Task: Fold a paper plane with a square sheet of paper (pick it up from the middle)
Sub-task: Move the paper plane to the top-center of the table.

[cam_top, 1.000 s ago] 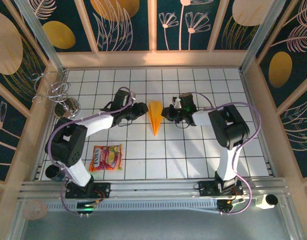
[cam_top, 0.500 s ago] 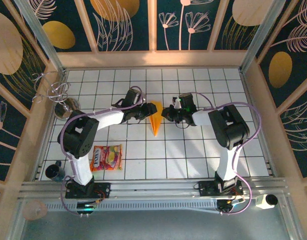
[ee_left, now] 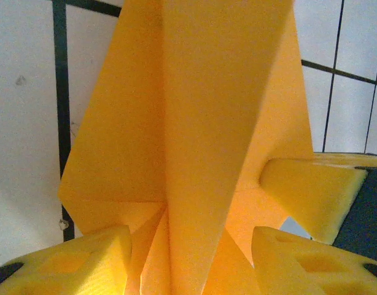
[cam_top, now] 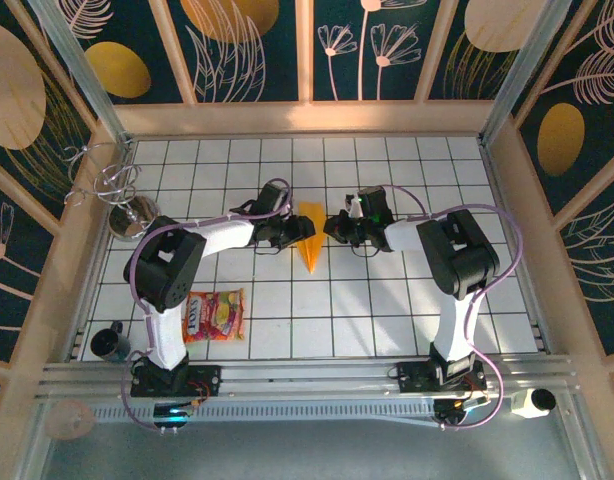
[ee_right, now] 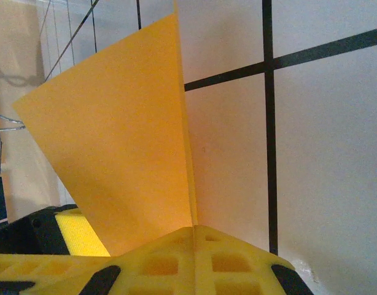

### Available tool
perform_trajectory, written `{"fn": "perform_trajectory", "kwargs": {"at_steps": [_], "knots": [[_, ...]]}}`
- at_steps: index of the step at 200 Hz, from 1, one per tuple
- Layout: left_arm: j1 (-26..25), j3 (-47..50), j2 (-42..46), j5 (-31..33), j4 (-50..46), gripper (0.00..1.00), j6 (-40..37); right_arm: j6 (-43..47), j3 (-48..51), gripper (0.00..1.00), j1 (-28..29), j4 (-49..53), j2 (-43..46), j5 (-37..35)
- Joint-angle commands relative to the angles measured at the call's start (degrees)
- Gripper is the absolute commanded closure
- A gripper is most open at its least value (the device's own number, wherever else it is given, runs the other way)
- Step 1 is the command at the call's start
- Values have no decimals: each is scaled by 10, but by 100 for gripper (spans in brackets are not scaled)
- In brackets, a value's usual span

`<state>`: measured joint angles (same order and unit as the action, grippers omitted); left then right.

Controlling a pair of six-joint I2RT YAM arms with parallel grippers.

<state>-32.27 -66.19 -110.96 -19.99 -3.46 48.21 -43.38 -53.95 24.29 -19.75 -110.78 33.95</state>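
The square sheet of paper is folded into a slim orange-yellow paper plane [cam_top: 308, 240] that lies mid-table with its tip toward the near edge. My left gripper [cam_top: 298, 232] is at its left side. In the left wrist view the plane's raised centre fold [ee_left: 207, 141] stands between the parted yellow fingers [ee_left: 93, 264], so this gripper [ee_left: 188, 252] is open around it. My right gripper [cam_top: 332, 228] is at the plane's right side. Its yellow pads [ee_right: 225, 258] are pressed together on the edge of the upturned wing [ee_right: 115, 153].
A red-and-yellow snack packet [cam_top: 213, 315] lies near the left arm's base. A dark cup [cam_top: 109, 342] stands at the near left corner. A wire stand [cam_top: 109, 182] and a metal bowl [cam_top: 137, 212] sit at the far left. Wooden walls ring the tiled floor.
My left gripper has slid right up to the plane and its jaws have widened around the centre fold. The right gripper has kept still, holding the wing.
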Motion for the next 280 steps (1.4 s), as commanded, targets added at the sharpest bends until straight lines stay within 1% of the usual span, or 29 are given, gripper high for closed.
{"fn": "perform_trajectory", "kwargs": {"at_steps": [1,57,112,168,205,262,280], "knots": [[-6,2,6,-20,-12,45,-6,10,-12,95,-4,8,-5,-7],[-24,5,7,-34,-6,45,-6,11,-15,95,-4,13,-7,-10],[-31,4,0,-12,-13,46,-10,11,-16,95,-4,14,-7,-9],[-32,-17,-14,24,-41,61,-18,10,-14,95,-5,13,-5,-8],[-33,-21,-20,34,-46,68,-19,8,-13,95,-5,14,-2,-7],[-33,-23,-25,23,-32,78,-15,7,-14,95,-5,12,0,0],[-32,-25,-26,25,-32,84,-16,7,-16,94,-6,15,2,1]]}}
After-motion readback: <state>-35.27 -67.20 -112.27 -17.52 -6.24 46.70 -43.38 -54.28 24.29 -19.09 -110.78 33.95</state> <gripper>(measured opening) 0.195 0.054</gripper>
